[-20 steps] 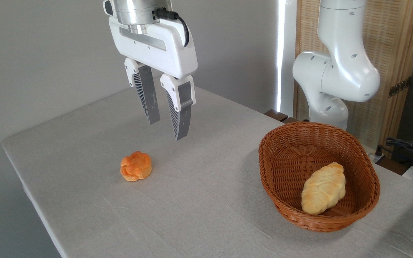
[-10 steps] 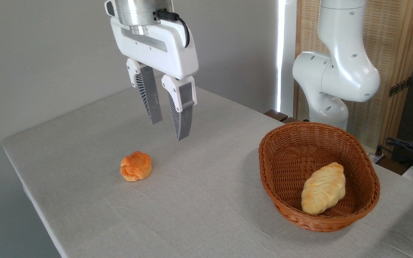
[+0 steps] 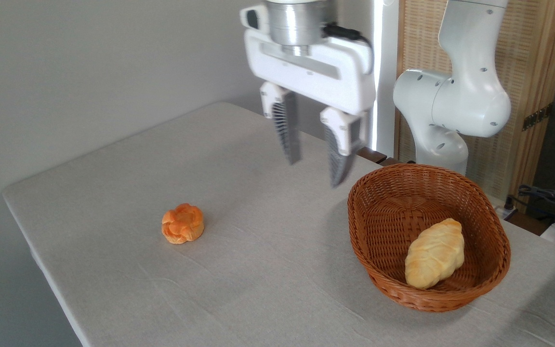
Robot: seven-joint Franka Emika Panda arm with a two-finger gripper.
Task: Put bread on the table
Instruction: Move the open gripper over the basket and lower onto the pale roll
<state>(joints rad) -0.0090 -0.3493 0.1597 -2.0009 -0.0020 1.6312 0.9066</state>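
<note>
1. Only one view here, the fixed camera. The arm rises at the right rear beside a slatted wooden screen, its white links bending over toward the table.

2. The gripper hangs in the air above the back part of the table, pointing straight down, its wrist at the top edge of the picture. Its outline is a little blurred.

3. The two ribbed fingers stand clearly apart with a wide gap between them — nothing is held, and neither tip touches anything.

4. The fingertips hover just left of the basket, beside its back-left rim and well above the cloth.

5. The bread lies inside the basket, on its floor toward the front-right end, resting against the woven wall there.

6. The long axis of the bread runs diagonally — the lower end points to the front left, the upper end to the back right, roughly across the basket's own length. Its ridged, braided top faces up.

7. The bun sits on the bare cloth at the left, well apart from the basket and from the gripper.

8. Some cables lie off the table at the far right.
</note>
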